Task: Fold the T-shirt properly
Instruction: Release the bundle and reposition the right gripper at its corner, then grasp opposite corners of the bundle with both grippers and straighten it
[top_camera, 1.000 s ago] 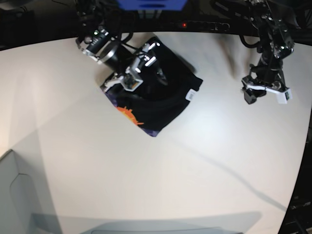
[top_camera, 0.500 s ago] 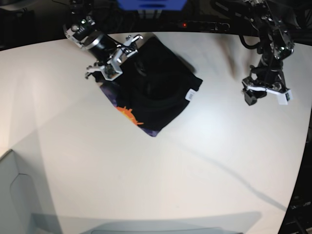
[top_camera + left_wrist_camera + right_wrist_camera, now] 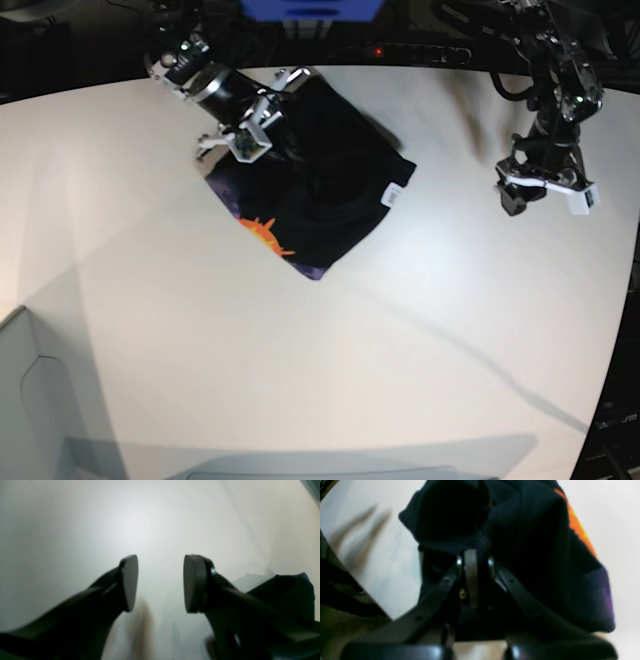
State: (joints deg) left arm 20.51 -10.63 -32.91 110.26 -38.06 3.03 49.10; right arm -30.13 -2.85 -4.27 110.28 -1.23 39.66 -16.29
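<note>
A wide pale table (image 3: pixel 330 380) filled nearly the whole base view, smooth and matte, with a bright patch of light near its upper middle and long soft shadows running toward the lower right. Behind its curved far edge the room was dark, with a blue box (image 3: pixel 310 8) at the top centre and a small red light (image 3: pixel 377 50) beside it. A grey bin (image 3: pixel 40 400) sat at the lower left. The T-shirt (image 3: pixel 320 195) lay in the upper middle of the frame, bunched into a rough dark diamond, its orange sun print (image 3: pixel 265 233) at the lower left edge and a white tag (image 3: pixel 393 195) on the right corner. The right gripper (image 3: pixel 262 130) was raised above the shirt's upper left corner; in the right wrist view its jaws stood pressed together over the black cloth (image 3: pixel 525 542), though whether any fabric was pinched between them could not be told. The left gripper (image 3: pixel 545 192) hung over bare table at the far right, well apart from the shirt, its pads (image 3: pixel 130 580) set apart with nothing between them. Compared with half a second earlier, the right gripper had swung back in from the shirt's left edge over the cloth and drawn its jaws together, while the left gripper had stayed put.
</note>
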